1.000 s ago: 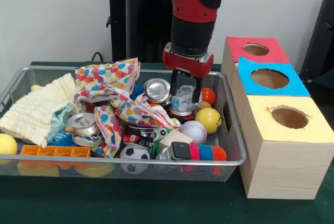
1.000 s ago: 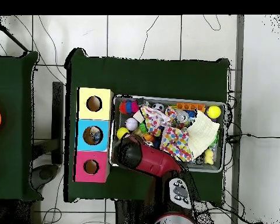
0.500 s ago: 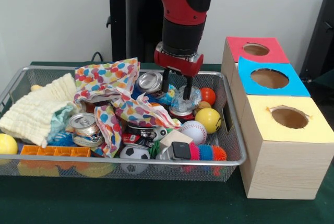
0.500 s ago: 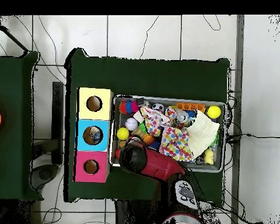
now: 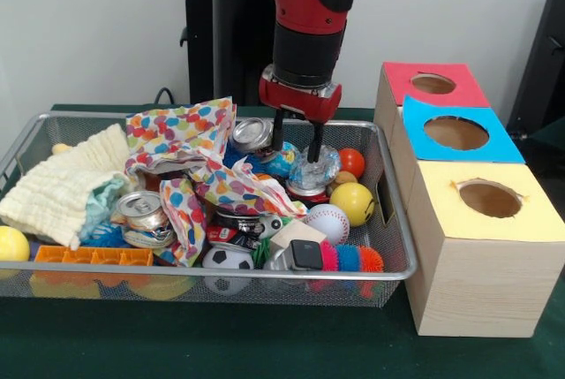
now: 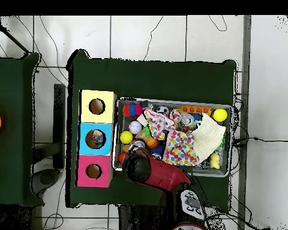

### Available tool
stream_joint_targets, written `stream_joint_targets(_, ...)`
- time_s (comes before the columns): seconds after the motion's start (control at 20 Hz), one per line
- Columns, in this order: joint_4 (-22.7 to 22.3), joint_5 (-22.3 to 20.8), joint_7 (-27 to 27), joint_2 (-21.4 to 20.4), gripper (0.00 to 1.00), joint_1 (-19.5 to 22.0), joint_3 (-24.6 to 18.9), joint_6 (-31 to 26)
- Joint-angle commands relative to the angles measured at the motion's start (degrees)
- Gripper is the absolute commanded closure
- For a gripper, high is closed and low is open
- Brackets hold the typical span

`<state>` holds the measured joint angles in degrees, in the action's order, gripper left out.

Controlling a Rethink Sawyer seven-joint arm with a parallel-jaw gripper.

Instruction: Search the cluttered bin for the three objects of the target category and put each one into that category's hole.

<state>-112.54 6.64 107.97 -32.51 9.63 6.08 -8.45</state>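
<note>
While its two fingers are standing apart and empty, the gripper (image 5: 297, 139) is hanging over the wire bin (image 5: 399, 255), with a crushed clear plastic bottle lying just below at five o'clock and a silver can (image 5: 251, 134) at nine o'clock.

Three boxes (image 5: 468, 176) stand in a row beside the cluttered bin (image 5: 388, 255).

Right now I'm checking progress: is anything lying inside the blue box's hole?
Yes, in the overhead view a small object shows inside the hole of the blue box, while the yellow box hole looks dark.
</note>
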Motion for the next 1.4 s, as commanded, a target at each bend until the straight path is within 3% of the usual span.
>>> stream_joint_targets(0.05,-3.7,-1.5,7.8,0.8,0.0,1.5,-6.4,1.8)
stream_joint_targets(1.4,-3.1,-0.3,9.5,3.1,0.0,1.5,-9.0,6.9)
